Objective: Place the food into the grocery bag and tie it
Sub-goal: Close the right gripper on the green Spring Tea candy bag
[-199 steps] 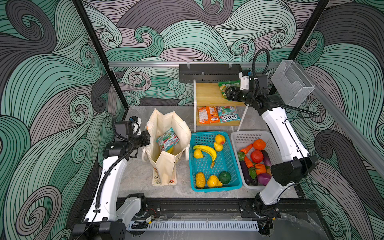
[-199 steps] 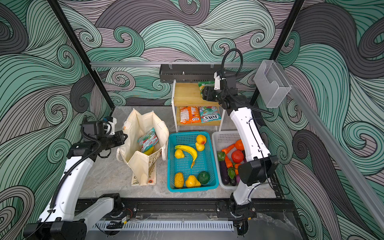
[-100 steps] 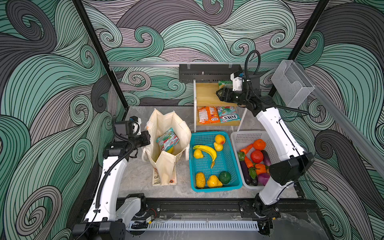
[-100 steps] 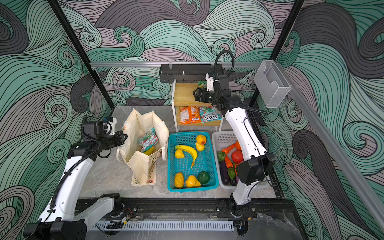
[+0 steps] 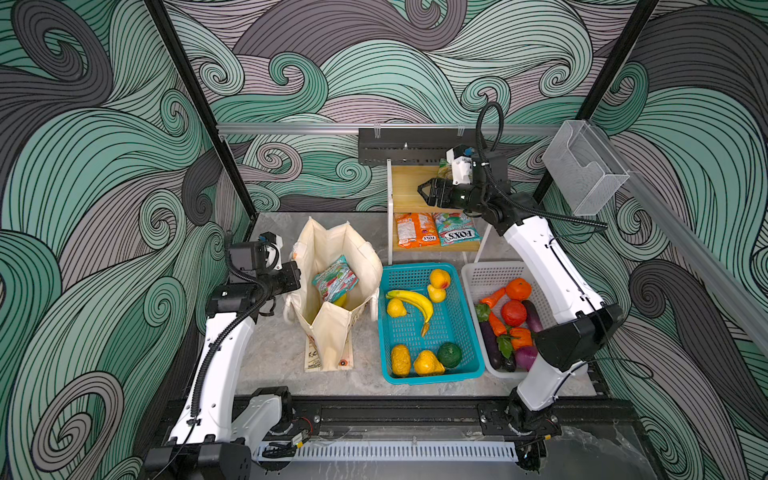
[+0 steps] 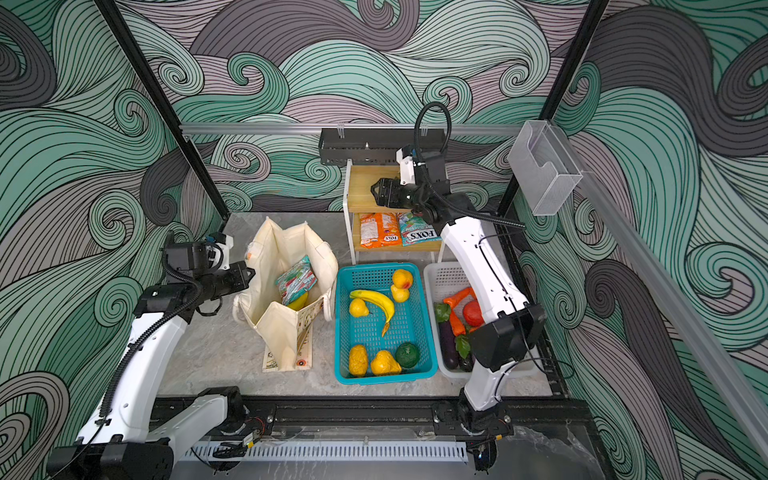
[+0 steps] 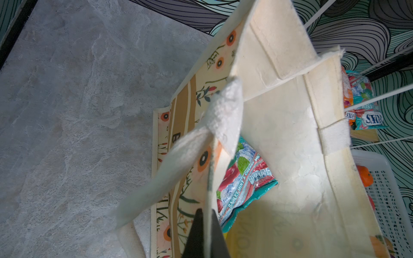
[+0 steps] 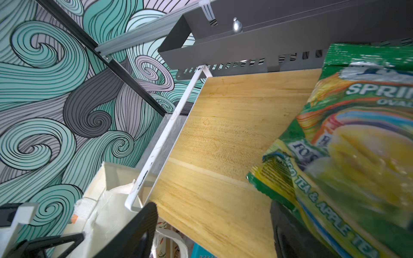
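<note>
Over the wooden shelf [image 5: 404, 183], swirl-papered wall behind: right gripper [image 5: 422, 192] spread, empty; green-yellow packet [image 8: 357, 143] beside one finger, not between; left gripper [image 7: 206, 214] pinching grocery bag [image 5: 328, 249] rim.

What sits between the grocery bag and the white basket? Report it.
The teal basket, holding fruit, fills the gap between grocery bag and white basket; both top views show it.

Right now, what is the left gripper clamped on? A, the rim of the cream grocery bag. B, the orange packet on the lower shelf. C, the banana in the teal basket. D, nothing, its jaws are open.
A: in the left wrist view the left gripper has its jaws shut on the fabric rim of the grocery bag, pinching the edge between them.
</note>
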